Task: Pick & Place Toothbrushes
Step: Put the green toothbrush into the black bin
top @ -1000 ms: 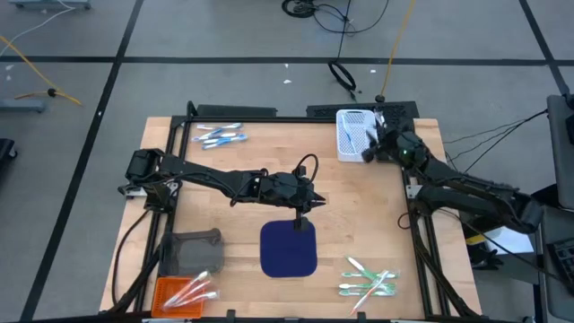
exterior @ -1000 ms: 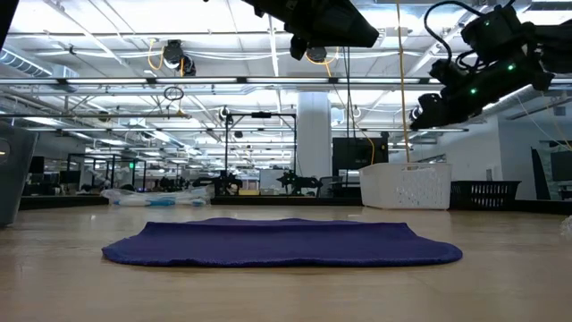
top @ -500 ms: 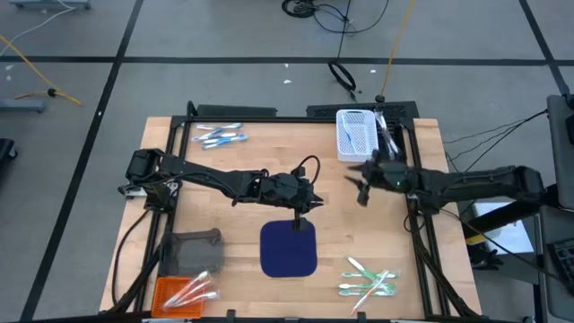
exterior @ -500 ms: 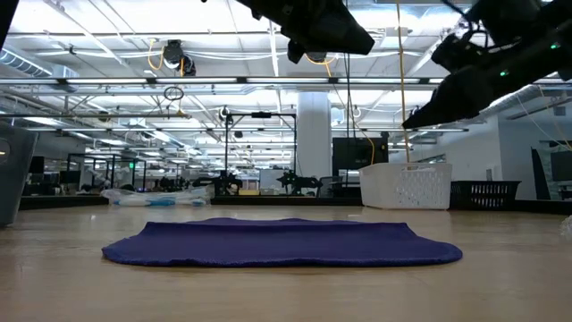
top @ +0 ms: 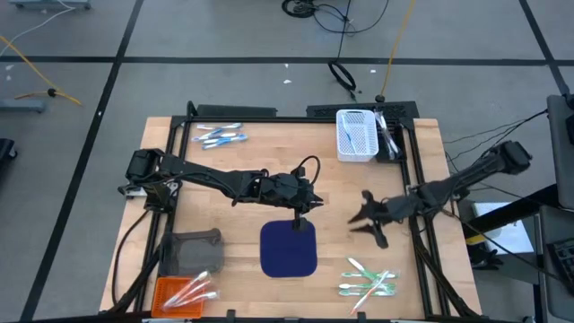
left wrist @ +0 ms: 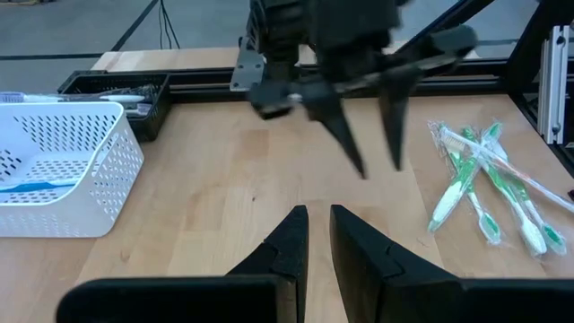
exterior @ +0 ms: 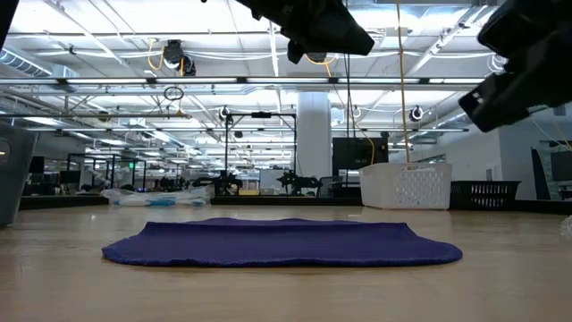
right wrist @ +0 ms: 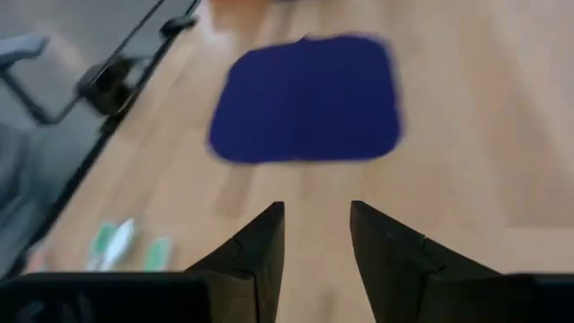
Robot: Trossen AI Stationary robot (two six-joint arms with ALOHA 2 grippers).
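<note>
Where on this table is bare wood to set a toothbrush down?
Bare wood lies between the blue toothbrushes and the white basket, and left of the navy mat above the grey block. Crowded: the near right corner with the green toothbrushes, with the part-open right gripper hovering behind them, and the mat's top edge under the left gripper.

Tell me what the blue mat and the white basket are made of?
The flat navy-blue mat looks like soft matte cloth or felt: in the low view its edges droop thin and uneven. The white perforated basket looks like hard, slightly glossy plastic, with neat rows of moulded holes through its walls. I can't be certain of either.
</note>
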